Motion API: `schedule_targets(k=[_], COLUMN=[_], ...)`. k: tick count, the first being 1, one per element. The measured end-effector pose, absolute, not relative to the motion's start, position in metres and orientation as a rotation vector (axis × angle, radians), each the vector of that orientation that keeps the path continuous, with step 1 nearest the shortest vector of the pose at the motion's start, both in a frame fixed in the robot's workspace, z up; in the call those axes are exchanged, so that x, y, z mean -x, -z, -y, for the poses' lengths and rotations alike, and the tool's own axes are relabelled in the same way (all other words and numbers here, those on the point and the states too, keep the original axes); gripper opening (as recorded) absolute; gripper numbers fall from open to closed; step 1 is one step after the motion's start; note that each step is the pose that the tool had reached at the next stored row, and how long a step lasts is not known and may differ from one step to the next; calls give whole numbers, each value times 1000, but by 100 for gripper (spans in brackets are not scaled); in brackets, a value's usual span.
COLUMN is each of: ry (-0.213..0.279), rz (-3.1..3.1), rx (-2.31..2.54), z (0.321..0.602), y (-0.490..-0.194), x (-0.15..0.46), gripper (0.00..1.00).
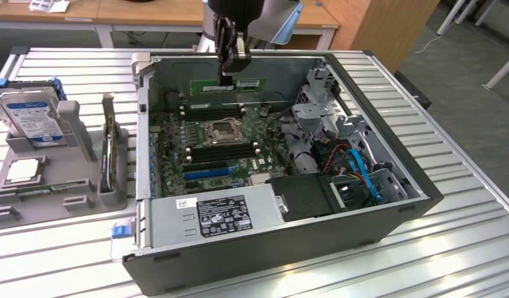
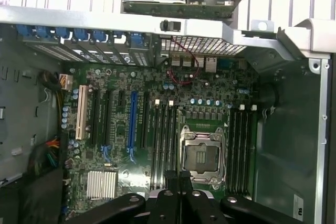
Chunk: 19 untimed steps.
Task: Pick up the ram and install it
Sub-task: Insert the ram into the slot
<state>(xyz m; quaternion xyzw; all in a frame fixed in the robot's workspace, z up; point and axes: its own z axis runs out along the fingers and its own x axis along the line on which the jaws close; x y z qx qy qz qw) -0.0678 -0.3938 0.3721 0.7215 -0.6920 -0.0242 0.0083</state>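
The pincer (image 1: 227, 78) is closed on the ram (image 1: 250, 83), taking it about midway along its upper long edge, so the green stick hangs level with near-equal lengths out toward 9 and 3 o'clock in the exterior view. It sits inside the open computer case (image 1: 403, 186) on the bench (image 1: 462, 248), above the motherboard and at 12 o'clock from the processor socket (image 1: 224, 130). The empty memory slots (image 1: 211, 113) lie between the two. In the wrist view the pincer (image 2: 177, 177) has its fingers nearly together over the board beside the socket (image 2: 201, 153).

I judge the ram light, thin and stiff, but brittle: it will not sag, yet it could crack or twist if pressed unevenly. The mid-edge hold looks sound, as it keeps the stick balanced and leaves the contact edge free. The smooth faces could slip between the fingers under seating force, and the small chips should not bear the squeeze
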Motion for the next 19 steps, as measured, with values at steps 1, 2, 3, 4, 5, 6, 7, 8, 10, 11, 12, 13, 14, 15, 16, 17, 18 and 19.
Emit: schedule_targets(k=[1, 2, 3, 4, 5, 6, 7, 8, 10, 11, 12, 13, 14, 15, 16, 17, 18, 19], ry=[75, 76, 76, 76, 76, 76, 76, 76, 76, 76, 76, 76, 76, 76, 76, 76, 76, 76], rz=[2164, 2173, 2192, 2213, 2232, 2248, 2254, 2256, 2261, 2263, 2265, 2267, 2269, 2271, 2272, 2274, 2275, 2276], rx=[-2253, -2245, -2226, -2207, -2188, -2172, -2166, -2164, -2160, -2158, -2156, -2153, -2151, -2150, -2148, -2147, -2146, -2145], z=[394, 394, 394, 394, 394, 394, 394, 394, 394, 394, 394, 394, 394, 394, 394, 394, 394, 394], y=[-370, -369, -367, -366, -364, -363, -363, -362, -359, -357, -355, -353, -351, -349, -348, -346, -344, -342], x=[68, 68, 68, 68, 68, 68, 68, 68, 68, 68, 68, 68, 68, 68, 68, 68, 68, 68], gripper=[12, 12, 12, 12, 12, 12, 12, 12, 12, 12, 12, 12, 12, 12, 12, 12, 12, 12])
